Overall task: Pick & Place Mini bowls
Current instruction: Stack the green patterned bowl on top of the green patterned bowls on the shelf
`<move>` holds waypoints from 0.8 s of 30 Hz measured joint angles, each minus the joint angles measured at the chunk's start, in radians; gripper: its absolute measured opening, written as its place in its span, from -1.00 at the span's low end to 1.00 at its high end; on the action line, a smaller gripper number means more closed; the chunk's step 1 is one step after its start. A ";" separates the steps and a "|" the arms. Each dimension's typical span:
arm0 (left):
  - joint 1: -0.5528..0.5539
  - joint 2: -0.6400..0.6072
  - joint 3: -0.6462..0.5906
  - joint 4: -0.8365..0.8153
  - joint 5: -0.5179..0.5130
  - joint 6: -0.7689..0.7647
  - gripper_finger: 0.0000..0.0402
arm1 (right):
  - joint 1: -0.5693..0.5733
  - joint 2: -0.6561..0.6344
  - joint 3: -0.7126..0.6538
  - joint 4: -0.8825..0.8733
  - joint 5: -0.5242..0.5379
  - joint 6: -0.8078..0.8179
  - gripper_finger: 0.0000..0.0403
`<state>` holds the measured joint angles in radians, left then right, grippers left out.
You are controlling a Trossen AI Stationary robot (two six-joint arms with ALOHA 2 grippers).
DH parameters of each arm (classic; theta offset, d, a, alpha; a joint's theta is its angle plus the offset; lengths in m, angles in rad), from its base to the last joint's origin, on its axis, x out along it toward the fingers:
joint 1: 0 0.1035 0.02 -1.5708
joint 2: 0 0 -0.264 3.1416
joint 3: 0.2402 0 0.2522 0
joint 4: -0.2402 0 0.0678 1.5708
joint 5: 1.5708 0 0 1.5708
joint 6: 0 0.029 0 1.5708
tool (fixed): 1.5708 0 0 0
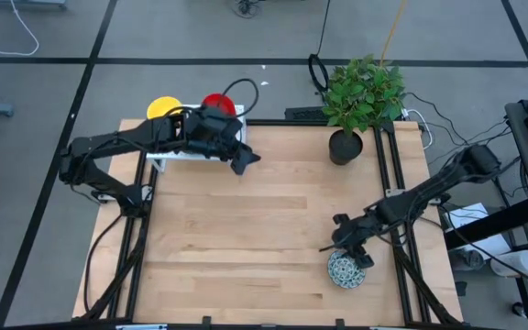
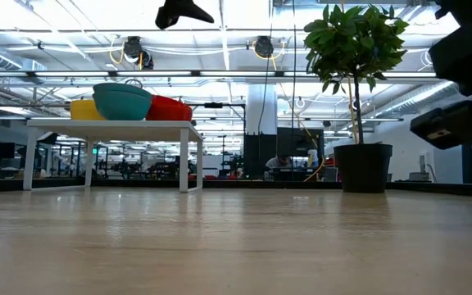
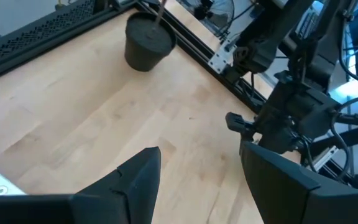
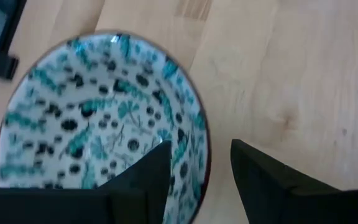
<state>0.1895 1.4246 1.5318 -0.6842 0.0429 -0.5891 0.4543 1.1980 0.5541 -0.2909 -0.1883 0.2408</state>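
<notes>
A white mini bowl (image 1: 343, 271) with a dense teal and dark pattern rests base down on the wood table near its front right. My right gripper (image 1: 352, 255) hangs low over it, open. In the right wrist view one finger (image 4: 154, 168) stands over the bowl's inside and the other (image 4: 253, 168) outside the rim (image 4: 205, 158); no touch shows. A yellow mini bowl (image 1: 162, 107) and a red one (image 1: 218, 103) sit on the white rack (image 1: 165, 160) at the far left. My left gripper (image 1: 242, 161) hovers open beside the rack, high above the table.
A black plant pot (image 1: 345, 147) with a leafy plant stands at the far right of the table. In the low view the rack (image 2: 113, 124) also carries a teal bowl (image 2: 123, 102). Black frame rails (image 1: 394, 174) run along the table's sides. Bare wood (image 1: 246, 229) lies between the arms.
</notes>
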 joint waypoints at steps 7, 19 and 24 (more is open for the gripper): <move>-0.027 0.000 0.000 0.000 -0.001 0.014 0.13 | -0.001 0.039 0.000 0.055 0.001 0.106 -0.61; -0.035 -0.090 0.001 -0.011 0.008 0.101 0.13 | -0.079 0.082 0.038 0.089 0.032 0.296 -0.97; -0.035 -0.170 0.001 -0.002 0.008 0.137 0.13 | -0.192 0.174 0.134 0.081 0.090 0.289 -0.97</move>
<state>0.1543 1.2546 1.5326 -0.6859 0.0505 -0.4524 0.2620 1.3721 0.6880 -0.2102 -0.0987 0.5299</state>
